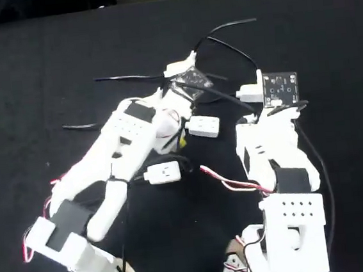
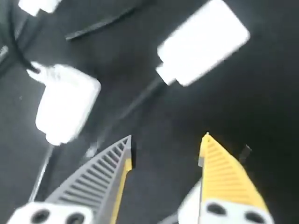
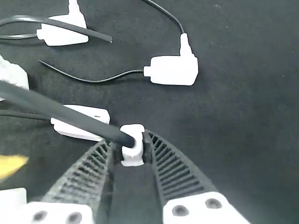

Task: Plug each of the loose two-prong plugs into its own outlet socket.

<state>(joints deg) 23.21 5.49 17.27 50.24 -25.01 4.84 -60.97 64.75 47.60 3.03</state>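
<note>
My right gripper [image 3: 132, 148] is shut on a small white two-prong plug [image 3: 132, 145] whose black cord [image 3: 56, 109] trails away; a white outlet socket [image 3: 79, 122] lies just beside it. In the high view this right gripper [image 1: 249, 120] holds the plug [image 1: 249, 93] at the centre right. My left gripper [image 2: 167, 140] hangs open over the black table, its grey and yellow fingers around nothing. Beyond it lie a white socket block [image 2: 203, 42] with a cord and another white block [image 2: 65, 105]. From above, the left gripper [image 1: 179, 128] sits next to a white socket [image 1: 203, 126].
Another white socket [image 1: 162, 172] lies near the left arm's forearm, and a white plug [image 1: 179, 67] rests farther back. More corded white pieces [image 3: 173, 70] [image 3: 63, 32] lie ahead of the right gripper. Loose black cords [image 1: 223, 39] cross the black table.
</note>
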